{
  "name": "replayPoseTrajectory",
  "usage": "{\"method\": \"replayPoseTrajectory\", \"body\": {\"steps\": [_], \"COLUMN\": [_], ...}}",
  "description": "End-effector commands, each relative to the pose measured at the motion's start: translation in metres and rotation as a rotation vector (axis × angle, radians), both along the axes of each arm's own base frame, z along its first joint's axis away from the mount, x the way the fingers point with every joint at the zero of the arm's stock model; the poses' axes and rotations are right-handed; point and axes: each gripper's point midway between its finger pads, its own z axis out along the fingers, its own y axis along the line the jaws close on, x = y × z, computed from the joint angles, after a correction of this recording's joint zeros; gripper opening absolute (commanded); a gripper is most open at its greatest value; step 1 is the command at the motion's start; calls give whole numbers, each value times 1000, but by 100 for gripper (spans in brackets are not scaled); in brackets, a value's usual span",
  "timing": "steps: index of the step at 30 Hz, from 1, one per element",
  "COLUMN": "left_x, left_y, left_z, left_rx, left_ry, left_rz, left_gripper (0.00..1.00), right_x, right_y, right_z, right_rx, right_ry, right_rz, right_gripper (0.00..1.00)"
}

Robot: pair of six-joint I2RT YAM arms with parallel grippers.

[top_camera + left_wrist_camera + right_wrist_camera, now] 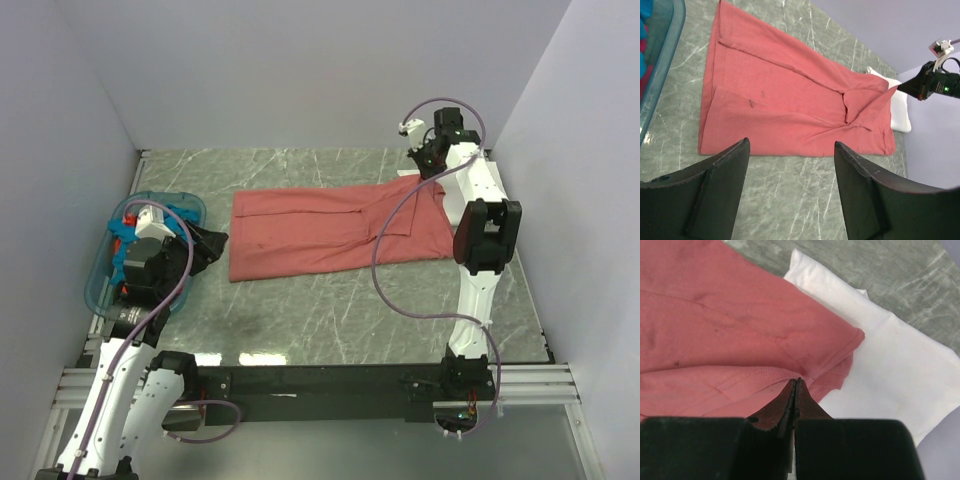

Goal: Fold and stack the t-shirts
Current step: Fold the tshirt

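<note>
Right fingers [771, 416] pinch red t-shirt [330, 230] on green marbled table [330, 320] (lilac walls [300, 70]).

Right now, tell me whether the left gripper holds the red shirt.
No: the left gripper is open and empty; the red shirt lies on the table.

Surface: one, green-veined surface [330, 320].
T-shirts out on it: two, one dusty-red t-shirt [330, 232] and one white t-shirt [900, 350].
Basket: one translucent blue basket [100, 275].
Cloth in the basket [644, 20]: teal-blue and red patches show; the number of pieces cannot be told.
Arms: two, the left arm [125, 345] and the right arm [480, 250].
Claws: two, the left claw [792, 150] and the right claw [796, 382], two fingers on each.
</note>
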Motion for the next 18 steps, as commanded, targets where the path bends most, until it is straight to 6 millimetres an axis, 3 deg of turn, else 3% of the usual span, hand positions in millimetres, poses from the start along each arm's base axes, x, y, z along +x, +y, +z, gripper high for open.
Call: {"method": "replayPoseTrajectory", "body": {"steps": [1, 12, 13, 14, 15, 18], "left_x": [-2, -2, -2, -2, -1, 2], "left_y": [-3, -5, -5, -6, -6, -6], "left_z": [1, 3, 5, 5, 5, 10], "left_rx": [13, 18, 21, 19, 20, 27], "left_ry": [-15, -15, -19, -19, -19, -27], "left_rz": [-29, -47, -49, -50, -52, -52], "left_gripper": [73, 73, 73, 73, 73, 73], "right_x": [19, 33, 36, 37, 39, 45], "right_y": [15, 24, 22, 20, 15, 11], "right_z": [24, 11, 10, 10, 8, 18], "right_rx": [-7, -33, -41, -43, -66, -59], "right_ry": [-87, -96, -107, -113, -117, -157], "right_rz": [14, -7, -17, -37, -65, -119], "right_gripper": [0, 3, 7, 29, 44, 55]}}
